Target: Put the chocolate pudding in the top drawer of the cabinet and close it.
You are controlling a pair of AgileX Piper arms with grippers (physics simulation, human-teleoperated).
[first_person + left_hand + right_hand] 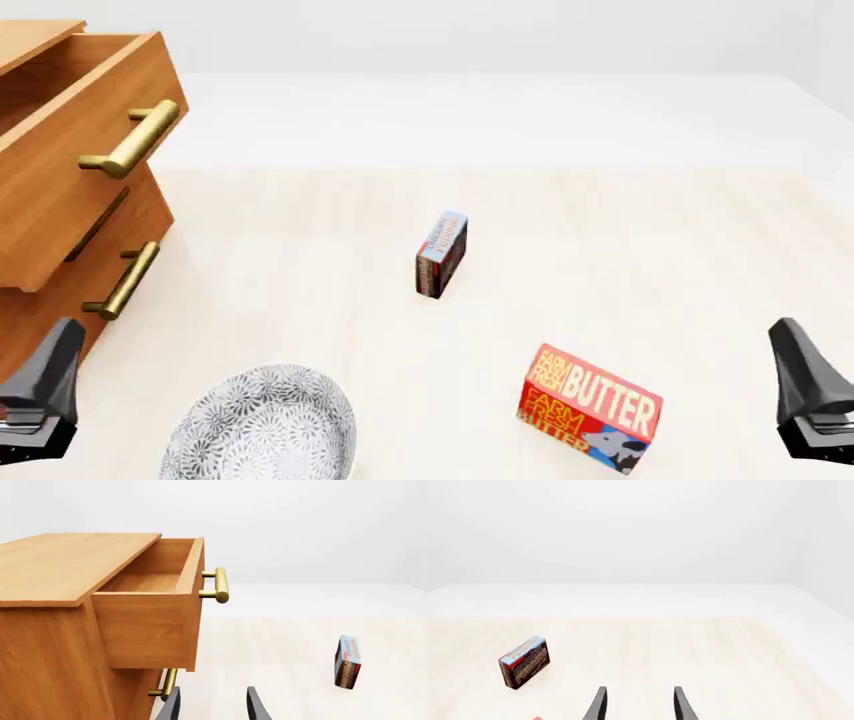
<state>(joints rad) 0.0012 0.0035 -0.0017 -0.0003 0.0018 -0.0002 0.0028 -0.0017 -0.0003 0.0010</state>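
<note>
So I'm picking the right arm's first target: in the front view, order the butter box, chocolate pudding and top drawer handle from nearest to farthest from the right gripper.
1. Butter box, near edge, left of the right gripper.
2. Chocolate pudding, table centre.
3. Top drawer handle, far left.

"FARM FRESH BUTTER" on red butter box [589, 408], pudding box [524, 662] lettering illegible

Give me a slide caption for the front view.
Top drawer open; pudding box waits mid-table, both pincers empty.
</note>
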